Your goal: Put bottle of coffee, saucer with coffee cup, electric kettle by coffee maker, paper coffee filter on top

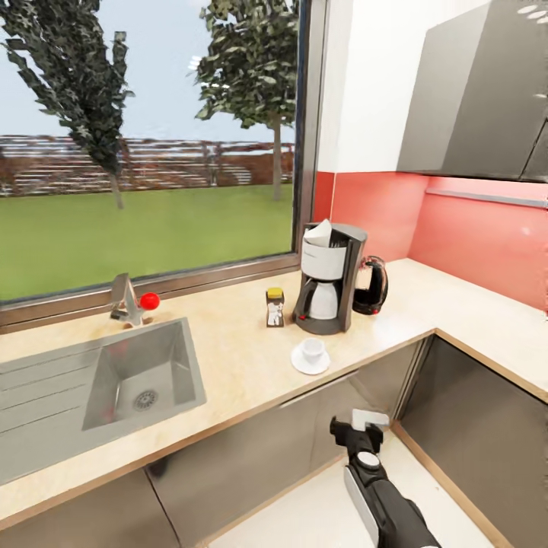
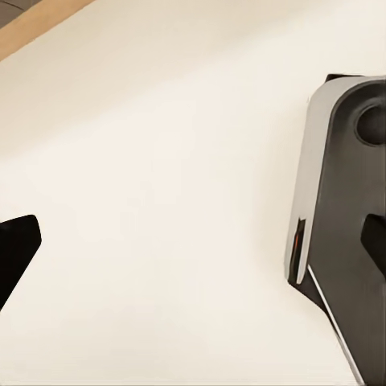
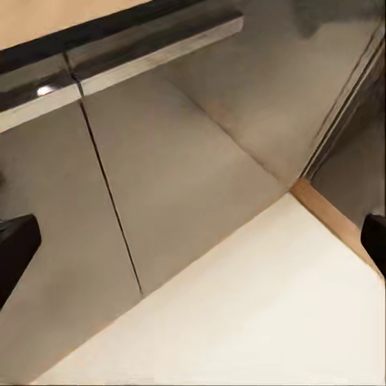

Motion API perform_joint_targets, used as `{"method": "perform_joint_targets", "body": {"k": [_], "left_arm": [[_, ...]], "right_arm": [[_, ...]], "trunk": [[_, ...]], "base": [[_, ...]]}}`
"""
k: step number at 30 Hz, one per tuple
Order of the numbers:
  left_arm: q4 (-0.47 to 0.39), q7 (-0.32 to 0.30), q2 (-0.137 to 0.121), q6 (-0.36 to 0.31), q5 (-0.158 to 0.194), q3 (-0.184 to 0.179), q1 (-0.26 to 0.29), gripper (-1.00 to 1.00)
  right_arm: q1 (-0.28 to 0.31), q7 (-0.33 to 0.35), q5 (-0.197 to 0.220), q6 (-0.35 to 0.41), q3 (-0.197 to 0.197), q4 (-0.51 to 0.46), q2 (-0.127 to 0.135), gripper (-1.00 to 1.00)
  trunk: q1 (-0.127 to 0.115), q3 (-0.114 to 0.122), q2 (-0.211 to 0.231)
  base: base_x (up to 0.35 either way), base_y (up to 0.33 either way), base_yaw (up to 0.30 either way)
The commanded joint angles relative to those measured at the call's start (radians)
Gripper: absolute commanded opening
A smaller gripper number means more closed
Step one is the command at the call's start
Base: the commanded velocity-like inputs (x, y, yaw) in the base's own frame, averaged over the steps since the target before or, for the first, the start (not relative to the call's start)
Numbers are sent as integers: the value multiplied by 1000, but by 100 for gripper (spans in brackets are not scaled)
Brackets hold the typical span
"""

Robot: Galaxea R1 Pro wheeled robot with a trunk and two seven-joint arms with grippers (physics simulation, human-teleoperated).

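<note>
The coffee maker (image 1: 329, 283) stands on the kitchen countertop (image 1: 236, 365) near the corner, with a white paper filter (image 1: 320, 231) poking out of its top. Just right of it and close against it is the dark electric kettle (image 1: 371, 287). The bottle of coffee (image 1: 275, 307) stands just left of the machine. In front, the white coffee cup (image 1: 312, 349) sits on the saucer (image 1: 309, 364). My right gripper (image 1: 358, 423) hangs low in front of the cabinets, below counter height, open and empty (image 3: 193, 249). My left gripper (image 2: 193, 249) is open over pale floor.
A steel sink (image 1: 144, 380) with a red-knobbed tap (image 1: 131, 301) fills the counter's left part under a large window. Grey cabinet fronts (image 3: 161, 201) run below, and the counter turns a corner at right. Upper cabinets (image 1: 472, 91) hang above. Part of my own body (image 2: 338, 225) sits beside the left gripper.
</note>
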State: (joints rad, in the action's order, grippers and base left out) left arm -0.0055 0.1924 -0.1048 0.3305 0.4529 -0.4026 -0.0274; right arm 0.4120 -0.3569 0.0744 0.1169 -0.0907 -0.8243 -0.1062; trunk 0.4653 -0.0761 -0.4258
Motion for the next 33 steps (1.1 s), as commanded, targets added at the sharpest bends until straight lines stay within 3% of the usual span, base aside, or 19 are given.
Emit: {"method": "perform_joint_targets", "body": {"k": [1, 3, 4, 5, 6, 10, 13, 16, 20, 25, 26, 28, 30, 31, 33], "left_arm": [[-1, 3, 1, 2, 6, -9, 0, 100], [-1, 1, 3, 2, 6, -9, 0, 100], [-1, -1, 5, 3, 6, -9, 0, 100], [-1, -2, 6, 3, 6, -9, 0, 100], [-1, -2, 6, 3, 6, -9, 0, 100], [0, -2, 7, 2, 1, -8, 0, 100], [1, -2, 7, 1, -2, -7, -2, 100], [2, -2, 7, -3, -4, -9, -3, 100], [7, -2, 6, -13, -5, -10, -5, 100], [7, -1, 7, -18, -3, -8, -5, 100], [7, 0, 13, -19, -2, -8, -5, 100], [17, 6, 57, -31, 0, -8, -6, 100], [20, 8, 74, -79, 0, -9, -7, 100], [21, 12, 80, -167, -1, -11, -8, 100], [20, 14, 79, -250, -2, -10, -8, 100]], "right_arm": [[1, -12, 7, -50, -3, 59, 1, 100], [1, -16, 8, -147, -1, 157, 0, 100], [1, -17, 8, -229, -1, 265, -1, 100], [1, -17, 8, -251, -1, 335, -4, 100], [1, -17, 8, -256, -1, 358, -4, 100], [1, -10, 6, -271, -3, 661, -7, 100], [-1, -8, 5, -267, -3, 767, -7, 100], [-39, 32, 4, -191, -3, 796, -7, 100], [-79, 174, 4, -39, -3, 801, -2, 100], [-132, 200, 5, -18, -3, 801, -1, 100], [-144, 203, 5, -17, -3, 801, -4, 100], [-188, 215, 5, -16, -3, 801, -21, 100], [-210, 219, 5, -13, -3, 801, -28, 100], [-226, 220, 5, -11, -2, 801, -30, 100], [-237, 219, 5, -11, -2, 801, -31, 100]], "trunk": [[0, -2, -2], [0, -2, -2], [0, -2, -2], [0, -2, -2], [0, -2, -2], [0, -2, -2], [0, -2, -2], [0, -2, -2], [0, -2, -2], [0, -2, -2], [0, -2, -2], [0, -2, -2], [0, -2, -2], [0, -2, -2], [0, -2, -2]], "base": [[-250, 0, 0], [-136, 0, 0], [-35, 0, 0], [-18, 0, 0], [-14, 0, 0], [-3, 0, 0], [0, 0, 0], [0, 0, 0], [0, 0, 0], [0, 0, 0], [0, 0, 0], [0, 0, 0], [0, 0, 0], [0, 0, 0], [0, 0, 0]]}}
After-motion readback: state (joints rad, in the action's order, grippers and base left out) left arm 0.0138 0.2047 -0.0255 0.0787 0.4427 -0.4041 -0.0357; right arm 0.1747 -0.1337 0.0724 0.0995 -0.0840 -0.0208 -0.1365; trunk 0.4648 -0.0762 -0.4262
